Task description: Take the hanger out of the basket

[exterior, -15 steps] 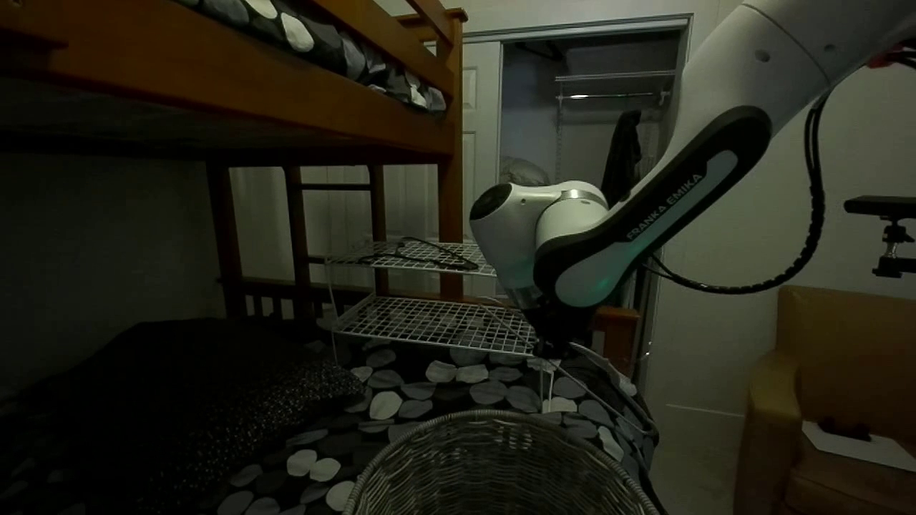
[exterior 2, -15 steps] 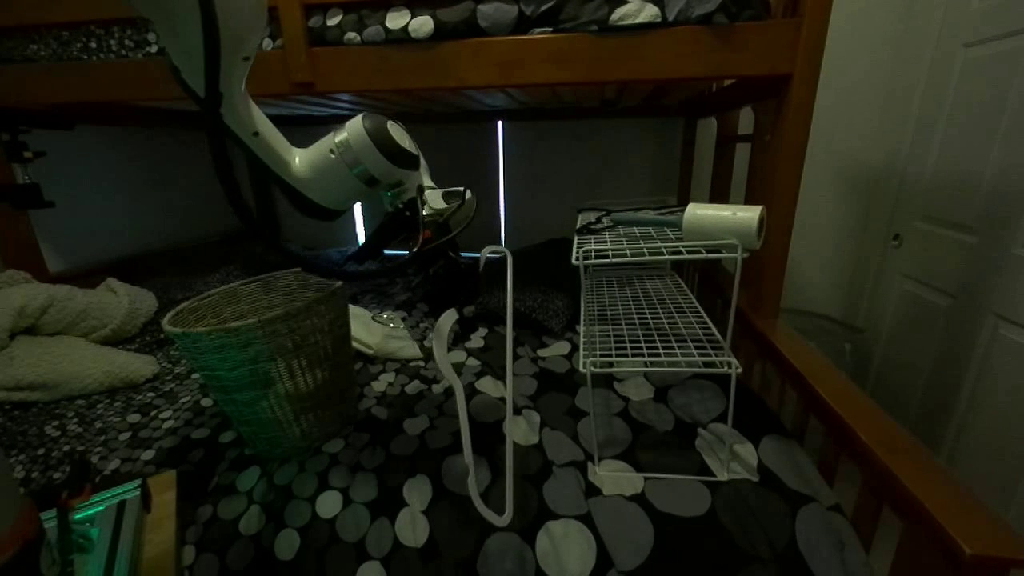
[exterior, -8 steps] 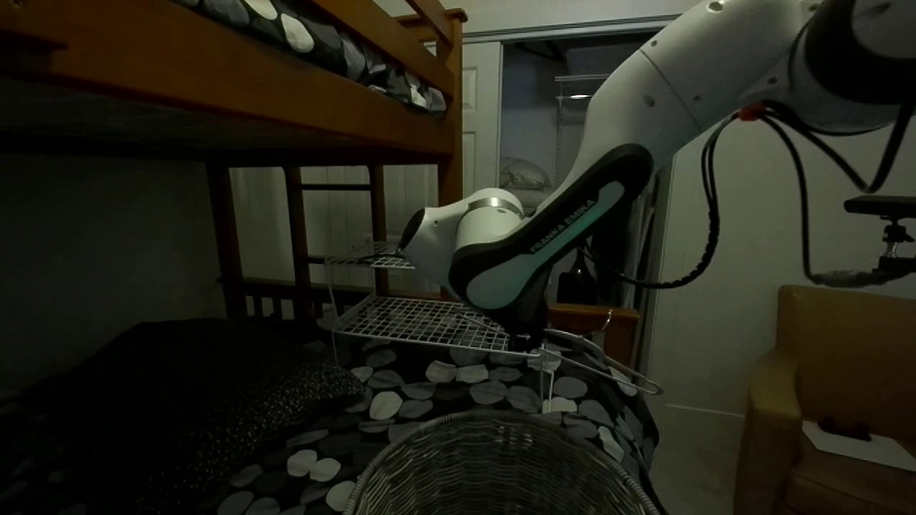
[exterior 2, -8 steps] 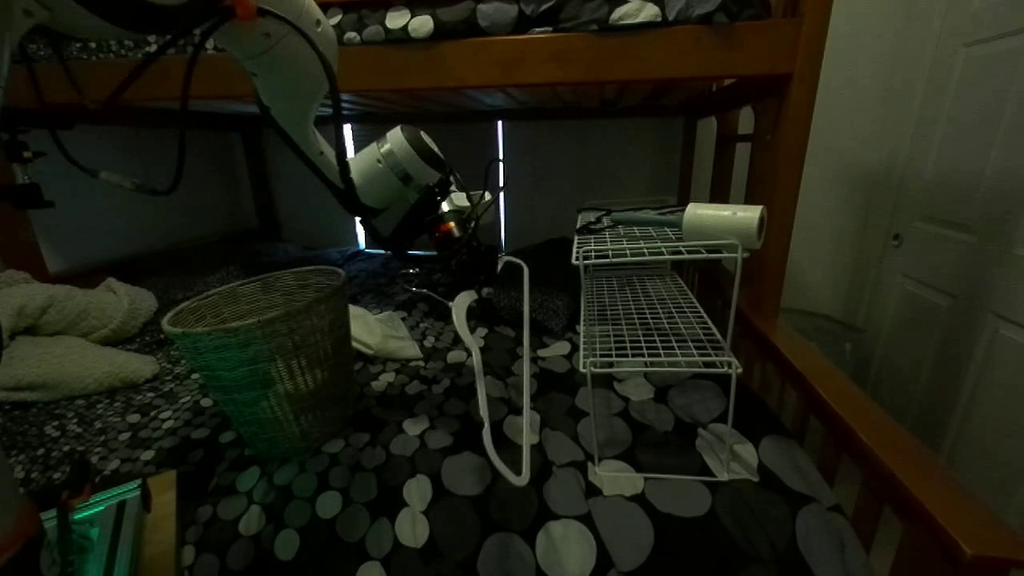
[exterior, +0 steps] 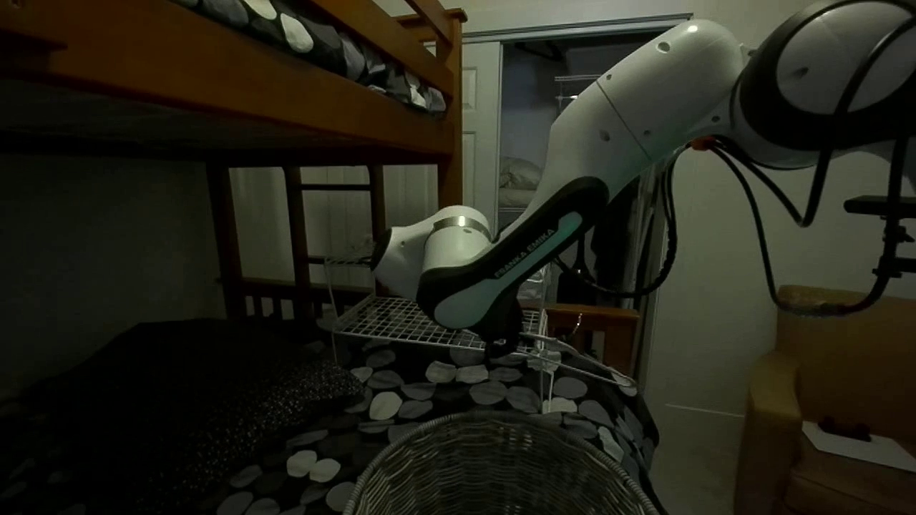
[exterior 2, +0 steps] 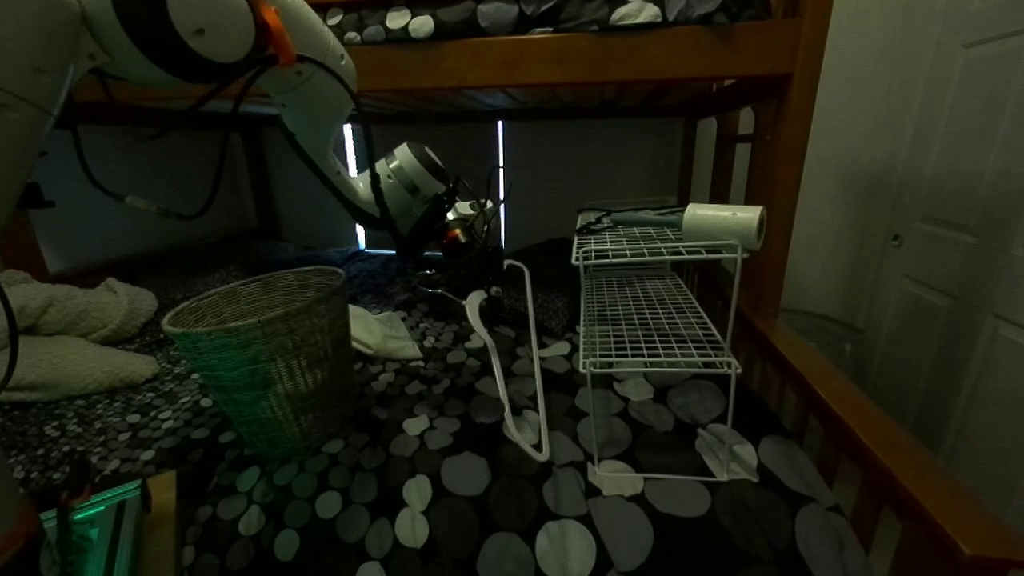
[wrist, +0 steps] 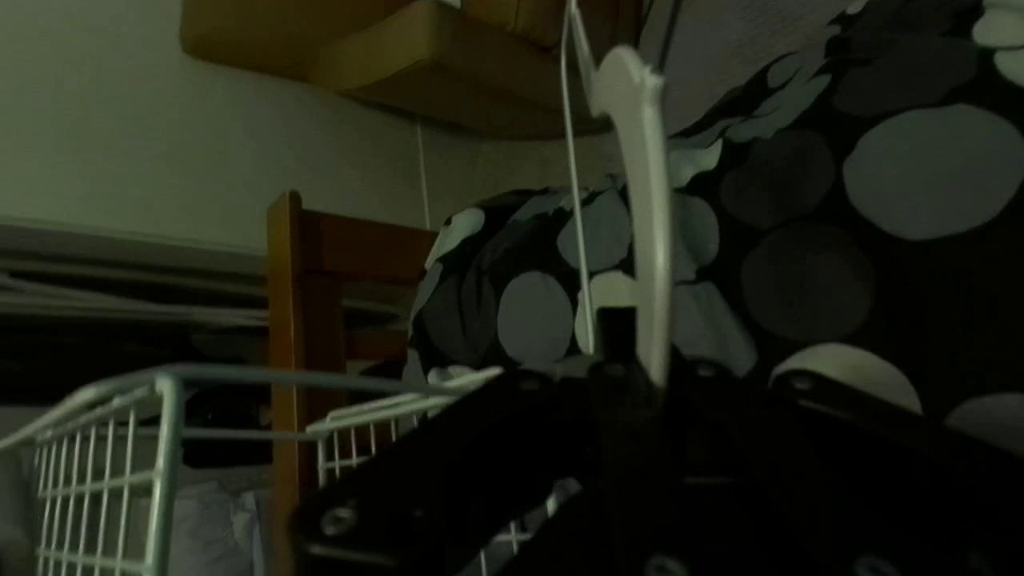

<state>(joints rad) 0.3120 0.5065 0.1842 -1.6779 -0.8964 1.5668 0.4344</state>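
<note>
My gripper [wrist: 628, 356] is shut on one arm of the white hanger [wrist: 654, 240] in the wrist view. The hanger juts out from the fingers above the bed. In both exterior views, the hanger [exterior: 564, 345] [exterior 2: 538, 368] hangs beside the gripper [exterior: 504, 347] [exterior 2: 488, 280], tilted, its metal hook to one side. The fingertips are dark and partly hidden. The white rectangular wire-grid basket [exterior 2: 660, 368] shows as a two-level rack standing on the bed. It also shows in an exterior view [exterior: 401, 339] and the wrist view [wrist: 164, 472]. The hanger is outside it.
A tall round woven basket [exterior 2: 280, 376] stands on the bed. A white roller [exterior 2: 724, 226] lies on the rack's top shelf. The upper bunk rail [exterior 2: 560, 60] runs overhead. A dark pillow [exterior: 179, 386], a white cloth [exterior 2: 384, 332] and a cream blanket [exterior 2: 76, 336] lie on the bed.
The arm has moved left and lower in an exterior view, carrying the hanger along. In an exterior view the hanger has shifted right towards the rack and looks smaller. The grip stays shut.
</note>
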